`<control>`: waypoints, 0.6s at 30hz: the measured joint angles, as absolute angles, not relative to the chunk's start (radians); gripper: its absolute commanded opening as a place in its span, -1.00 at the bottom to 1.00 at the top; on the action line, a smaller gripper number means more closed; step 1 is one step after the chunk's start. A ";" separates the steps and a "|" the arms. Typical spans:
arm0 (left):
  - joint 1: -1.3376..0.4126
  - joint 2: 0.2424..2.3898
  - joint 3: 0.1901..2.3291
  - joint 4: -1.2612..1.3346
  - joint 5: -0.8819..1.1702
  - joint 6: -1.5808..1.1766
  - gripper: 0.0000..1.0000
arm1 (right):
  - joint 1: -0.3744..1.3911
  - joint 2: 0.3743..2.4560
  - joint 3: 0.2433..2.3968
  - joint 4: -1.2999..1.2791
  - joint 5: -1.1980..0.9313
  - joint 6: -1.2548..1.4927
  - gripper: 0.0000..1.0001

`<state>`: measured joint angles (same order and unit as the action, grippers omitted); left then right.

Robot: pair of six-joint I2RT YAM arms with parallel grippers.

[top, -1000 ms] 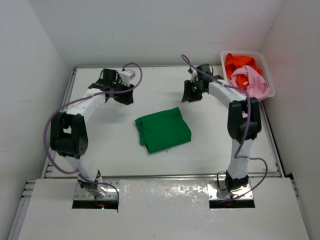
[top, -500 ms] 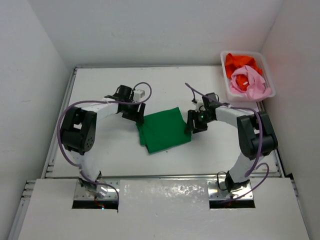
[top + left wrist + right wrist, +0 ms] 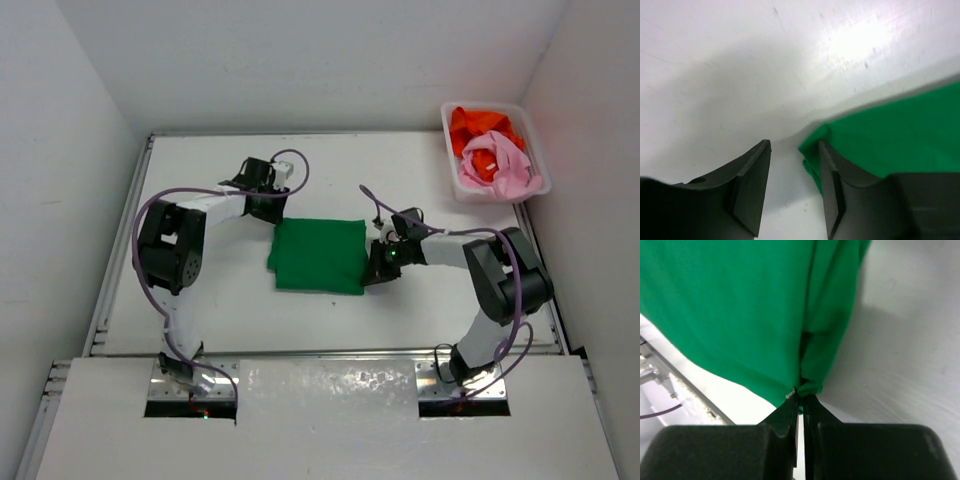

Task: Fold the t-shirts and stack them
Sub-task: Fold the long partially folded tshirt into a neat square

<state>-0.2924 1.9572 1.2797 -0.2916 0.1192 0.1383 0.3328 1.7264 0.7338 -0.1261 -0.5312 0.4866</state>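
Tabletop [image 3: 430, 190], green shirt [image 3: 318, 256] corner in right hand [image 3: 801, 397]

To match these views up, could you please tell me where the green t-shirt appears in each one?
Top external: green t-shirt, centre of the picture.
Left wrist: right side, mid-height.
Right wrist: upper left, filling most of it.
Shared landmark: the white table beneath it.

Green t-shirt [image 3: 318, 256], folded square, flat

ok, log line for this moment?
green t-shirt: folded flat | right gripper: shut on its right edge | left gripper: open at far-left corner
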 measured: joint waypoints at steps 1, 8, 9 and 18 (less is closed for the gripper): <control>-0.292 1.957 1.294 -0.290 0.110 0.142 -0.11 | 0.338 1.723 0.722 -0.111 -0.536 0.503 -0.97; -0.262 1.940 1.385 -0.314 0.091 0.146 -0.15 | 0.336 1.707 0.717 -0.094 -0.553 0.554 -0.44; -0.258 1.922 1.385 -0.334 0.097 0.145 -0.28 | 0.334 1.702 0.727 -0.108 -0.552 0.553 -0.32; -0.298 1.631 1.176 -0.439 0.242 0.126 -0.46 | 0.276 1.700 1.023 -0.261 -0.459 0.486 -0.30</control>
<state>-0.2977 1.6314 1.1755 -0.4385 0.2424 0.1265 0.2756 1.7004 1.0225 -0.2607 -0.4591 0.4862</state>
